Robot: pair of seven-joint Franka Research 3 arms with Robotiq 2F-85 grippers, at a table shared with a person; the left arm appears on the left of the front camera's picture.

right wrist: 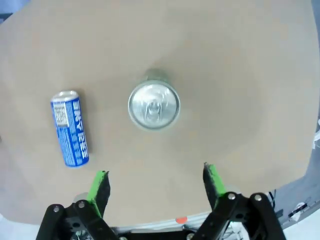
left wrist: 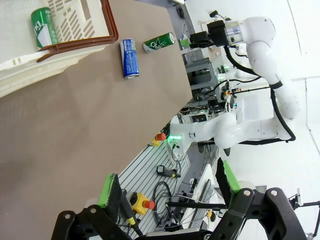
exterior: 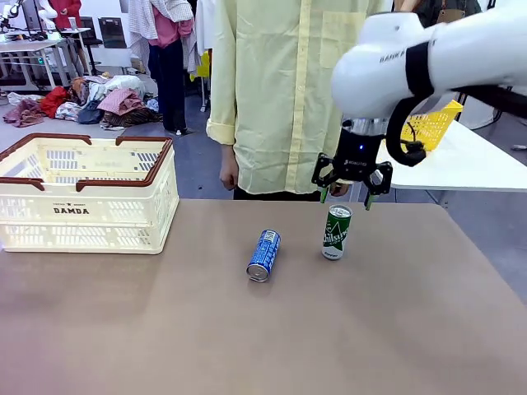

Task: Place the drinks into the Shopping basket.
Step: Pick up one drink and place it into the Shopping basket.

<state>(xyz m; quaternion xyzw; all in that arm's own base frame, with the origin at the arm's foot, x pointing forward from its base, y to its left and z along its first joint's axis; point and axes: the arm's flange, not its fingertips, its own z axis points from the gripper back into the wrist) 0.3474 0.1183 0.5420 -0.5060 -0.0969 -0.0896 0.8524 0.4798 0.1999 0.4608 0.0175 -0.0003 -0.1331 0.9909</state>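
A green can (exterior: 336, 232) stands upright on the brown table, right of centre; from above its silver top (right wrist: 153, 105) shows. A blue can (exterior: 263, 255) lies on its side to its left, also seen as the blue can (right wrist: 71, 128). My right gripper (exterior: 352, 196) hangs open just above and behind the green can, fingers (right wrist: 212, 177) pointing down and holding nothing. The cream Shopping basket (exterior: 82, 193) sits at the table's left. Another green can (left wrist: 42, 27) lies inside the basket (left wrist: 75, 45). My left gripper (left wrist: 167, 185) is open and holds nothing, far from the cans.
A person in a yellow shirt (exterior: 280, 99) stands at the far edge, one hand (exterior: 228, 177) hanging near the table. A small yellow mesh basket (exterior: 432, 123) rests on a white table at the back right.
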